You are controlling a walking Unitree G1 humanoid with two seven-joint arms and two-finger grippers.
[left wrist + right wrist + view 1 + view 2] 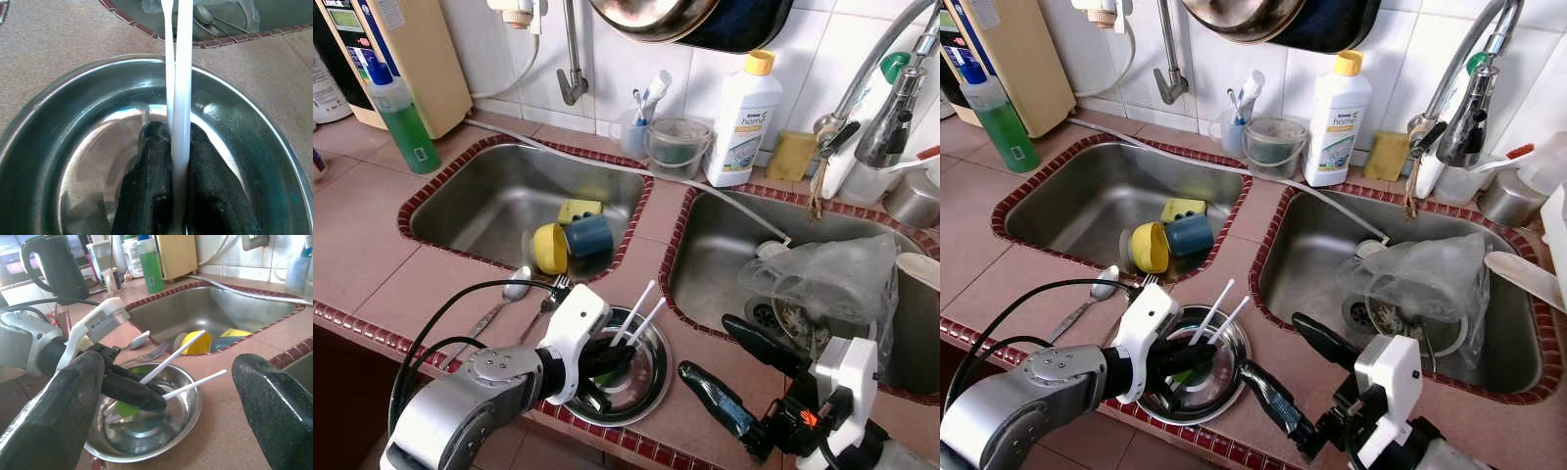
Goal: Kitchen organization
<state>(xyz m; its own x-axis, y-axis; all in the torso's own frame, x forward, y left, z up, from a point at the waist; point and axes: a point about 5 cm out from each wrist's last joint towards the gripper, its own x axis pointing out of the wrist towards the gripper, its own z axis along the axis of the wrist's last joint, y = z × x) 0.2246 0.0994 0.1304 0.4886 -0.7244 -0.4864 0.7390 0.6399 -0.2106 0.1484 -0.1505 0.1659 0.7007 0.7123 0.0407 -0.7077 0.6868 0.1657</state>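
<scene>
the left gripper (607,364) reaches into a steel bowl (646,387) that sits at the front edge of the tiled bench (362,245), its jaws pinched tight on two white plastic sticks (641,311) whose free ends angle up and out toward the right-hand sink; in the left wrist view the sticks (180,107) run straight up between the two black fingers (146,196) with the bowl's shiny floor behind them. something yellow-green lies in the bottom of the bowl under the fingers, too hidden to name. the right gripper (744,377) hangs just beside the bowl on its right, over the bench strip between bowl and right sink, jaws spread wide and holding nothing; the right wrist view looks between its two fingers (63,406) at the bowl and the left gripper. just beyond the bowl a spoon (504,299) and a fork (548,294) lie on the bench near the left sink's rim. in the left sink (480,196) a yellow cup (549,249) and a blue cup (588,236) lie on their sides touching, with a yellow sponge (578,209) just behind. the right sink (715,255) holds a crumpled clear plastic bag (827,279) over the drain. against the tiled wall stand a green dish-soap bottle (403,116), a white bottle with a yellow cap (743,122) and a small clear bucket (677,145).
</scene>
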